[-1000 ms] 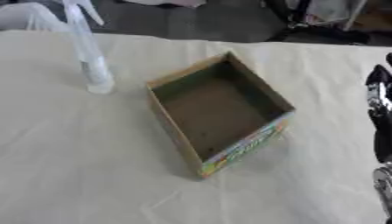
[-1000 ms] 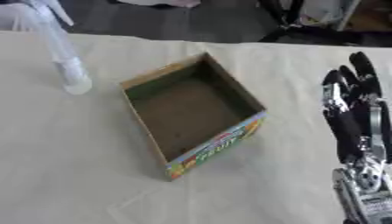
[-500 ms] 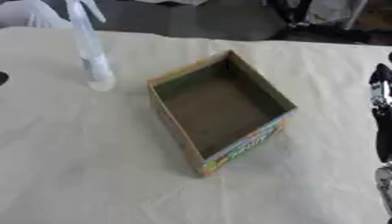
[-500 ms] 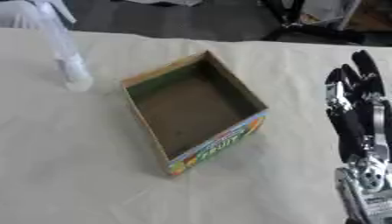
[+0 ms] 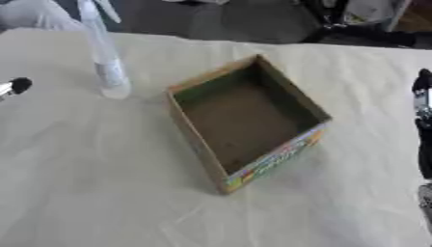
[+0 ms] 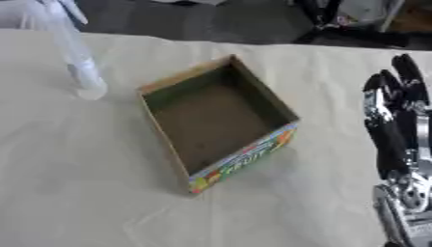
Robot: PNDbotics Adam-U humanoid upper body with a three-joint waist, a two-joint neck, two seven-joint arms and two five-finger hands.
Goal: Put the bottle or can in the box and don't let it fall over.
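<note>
Right robot hand (image 6: 397, 125) stands at the right edge of the worktop (image 6: 93, 193), black fingers straight and pointing up toward the far edge, spread a little, holding nothing; its silver wrist runs down to the near right corner. It is well apart from the box and touches none of the task's things. Left robot hand (image 5: 15, 87) shows only as a dark rounded tip with a silver part at the left edge of the left eye view, level with the bottle's base and near it but not touching; whether its fingers are wide or curled I cannot tell.

Covering the worktop is a pale cream cloth with soft creases, which runs from the near edge to a dark floor beyond the far edge.

On the cloth, about the middle of the worktop, sits the box (image 5: 245, 120), an open cardboard carton turned askew so that one corner points to the near edge and another to the far edge. Its inside has a brown floor and dark green walls and holds nothing. The outer wall facing the near right corner carries a bright printed band in green, yellow and red.

Toward the far left corner stands the bottle (image 5: 103, 58), a slim clear spray bottle, upright on the cloth, outside the box and just beyond its left wall, not touching it. Its trigger head reaches the far edge of the worktop.
</note>
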